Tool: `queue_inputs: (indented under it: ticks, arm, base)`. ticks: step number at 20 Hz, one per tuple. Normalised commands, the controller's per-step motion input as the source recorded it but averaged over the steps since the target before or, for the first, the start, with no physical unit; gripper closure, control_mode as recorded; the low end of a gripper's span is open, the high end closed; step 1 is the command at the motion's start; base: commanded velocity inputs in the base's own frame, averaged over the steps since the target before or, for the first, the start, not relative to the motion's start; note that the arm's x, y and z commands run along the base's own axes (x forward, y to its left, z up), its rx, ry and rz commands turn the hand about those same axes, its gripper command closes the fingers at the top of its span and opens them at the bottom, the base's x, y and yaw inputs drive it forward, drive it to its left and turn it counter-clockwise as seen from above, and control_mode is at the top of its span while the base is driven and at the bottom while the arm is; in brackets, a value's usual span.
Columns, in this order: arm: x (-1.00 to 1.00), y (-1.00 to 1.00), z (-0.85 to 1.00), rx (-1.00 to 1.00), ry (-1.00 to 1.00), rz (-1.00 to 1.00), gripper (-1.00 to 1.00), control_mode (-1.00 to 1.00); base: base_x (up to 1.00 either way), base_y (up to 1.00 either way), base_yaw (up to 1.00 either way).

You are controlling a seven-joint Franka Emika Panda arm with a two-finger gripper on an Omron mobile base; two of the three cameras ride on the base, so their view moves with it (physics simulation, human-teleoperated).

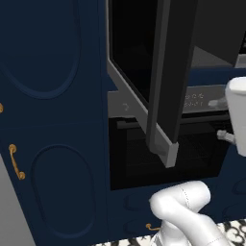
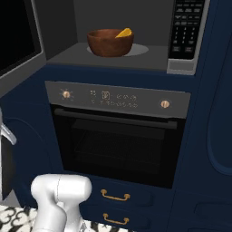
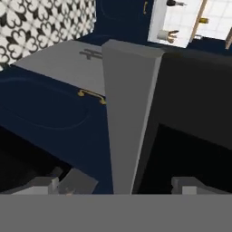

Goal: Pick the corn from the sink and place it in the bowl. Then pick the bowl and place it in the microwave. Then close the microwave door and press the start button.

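Note:
The reddish-brown bowl (image 2: 108, 44) stands on the round plate inside the microwave (image 2: 181, 65), and the yellow-orange corn (image 2: 123, 33) leans in it at its right rim. The microwave door (image 1: 168, 72) is swung wide open to the left, its dark glass facing away and its thick grey edge towards me. In the hand view that grey door edge (image 3: 129, 113) rises straight up between my fingertips. My gripper (image 3: 118, 186) is open, with a fingertip (image 3: 45, 183) on either side of the edge and nothing held.
The microwave's keypad panel (image 2: 186, 31) is on the right of the cavity. Below sits a black oven (image 2: 118, 136) with knobs and a bar handle, then drawers with gold handles (image 2: 115, 196). Dark blue cabinet fronts (image 1: 48, 120) stand to the left.

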Motion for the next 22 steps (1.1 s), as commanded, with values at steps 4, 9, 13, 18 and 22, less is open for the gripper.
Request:
queue_inputs:
  ticks: [4, 9, 13, 18, 22]
  arm:
    - [-1.0, 0.92, -0.15, -0.26, 0.0, 0.0, -1.0, -1.0]
    - [-0.8, 0.76, -0.04, -0.22, 0.02, 0.0, -1.0, -1.0]
    - [0.67, 1.0, -0.27, -0.27, 0.02, -0.15, -1.0, -1.0]
    - [0.94, 0.75, -0.25, -0.19, 0.14, -0.36, -1.0, -1.0]
    - [0.56, 0.01, -0.34, -0.14, 0.03, -0.45, -1.0, -1.0]
  base:
    - [0.0, 0.0, 0.0]
    - [0.0, 0.0, 0.0]
    - [0.0, 0.0, 0.0]
    - [0.0, 0.0, 0.0]
    - [0.0, 0.0, 0.0]
